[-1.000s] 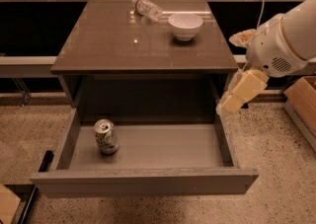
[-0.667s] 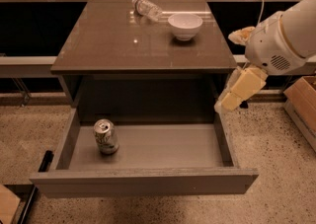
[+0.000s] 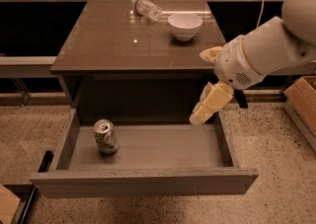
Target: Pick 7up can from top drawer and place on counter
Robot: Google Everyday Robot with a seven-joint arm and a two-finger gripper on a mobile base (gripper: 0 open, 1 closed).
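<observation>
The 7up can (image 3: 106, 136) stands upright in the left part of the open top drawer (image 3: 143, 181). It is silver with green print and its pull-tab top faces up. The counter (image 3: 118, 40) is the glossy top of the cabinet above the drawer. My gripper (image 3: 199, 88) hangs at the right side of the cabinet, above the drawer's right rear corner and well to the right of the can. Its pale yellow fingers (image 3: 211, 103) are spread apart and hold nothing.
A white bowl (image 3: 184, 24) and a clear plastic bottle (image 3: 147, 8) lying on its side are at the back of the counter. A cardboard box (image 3: 302, 100) stands on the floor at the right. A dark bar (image 3: 34, 186) lies on the floor at the drawer's left.
My gripper and arm have moved left and slightly down, from beside the cabinet to over the drawer's right rear corner. The can has not moved.
</observation>
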